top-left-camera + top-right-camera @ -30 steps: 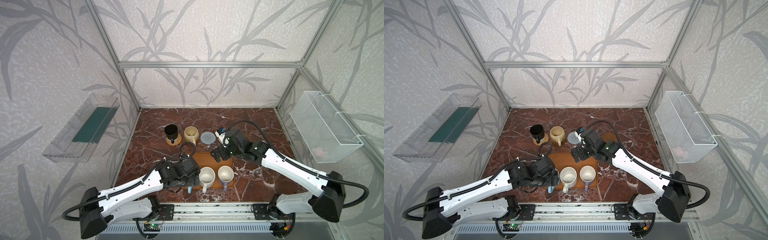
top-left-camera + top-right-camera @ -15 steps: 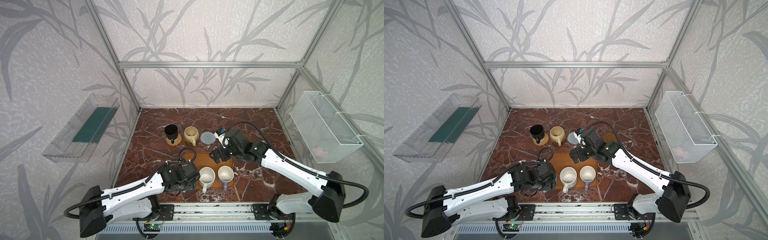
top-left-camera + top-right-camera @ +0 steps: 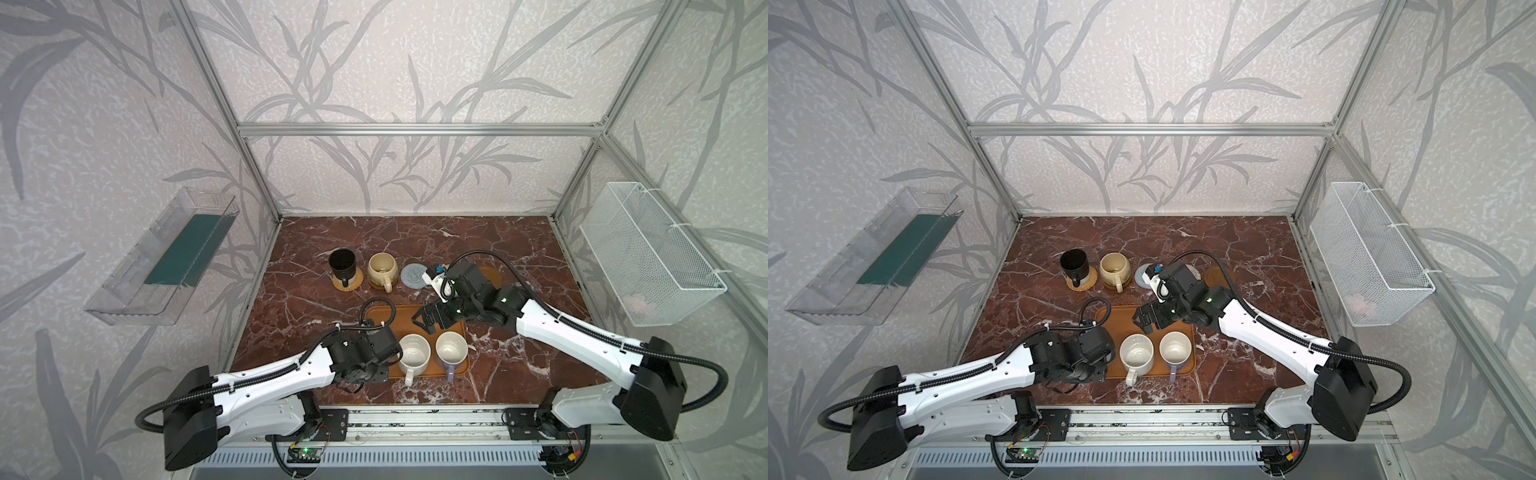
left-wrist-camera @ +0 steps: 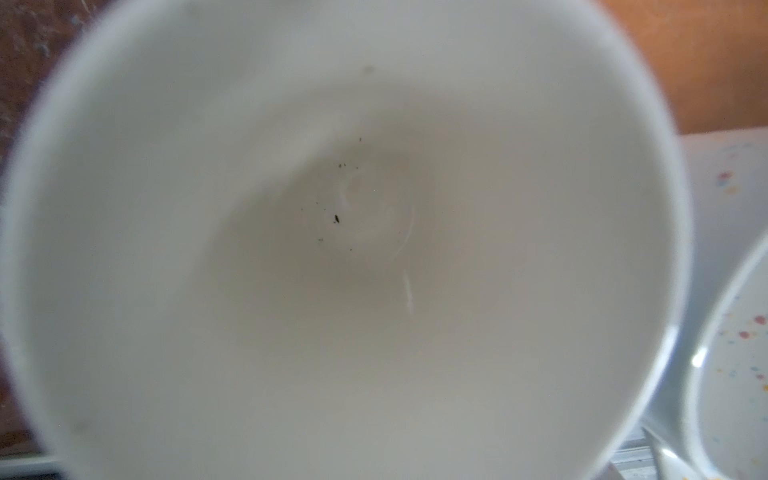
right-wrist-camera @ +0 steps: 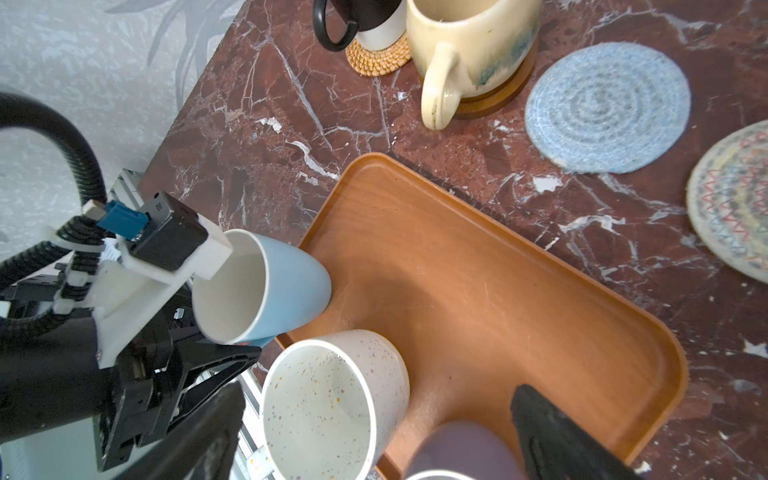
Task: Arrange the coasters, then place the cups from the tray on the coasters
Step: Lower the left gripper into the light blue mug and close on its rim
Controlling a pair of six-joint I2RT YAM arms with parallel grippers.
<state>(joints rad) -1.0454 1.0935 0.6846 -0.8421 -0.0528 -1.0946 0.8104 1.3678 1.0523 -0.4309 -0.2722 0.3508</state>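
Left end effector point(image 5: 230, 345) meets the light blue cup point(image 5: 286, 291) at the tray point(image 5: 498, 270) corner; its fingers point(image 5: 220, 361) are largely hidden, so I cannot tell its grip. Right end effector point(image 5: 374, 390) gapes wide, speckled white cup point(image 5: 324, 399) and lavender cup point(image 5: 457, 444) in the tray beneath.
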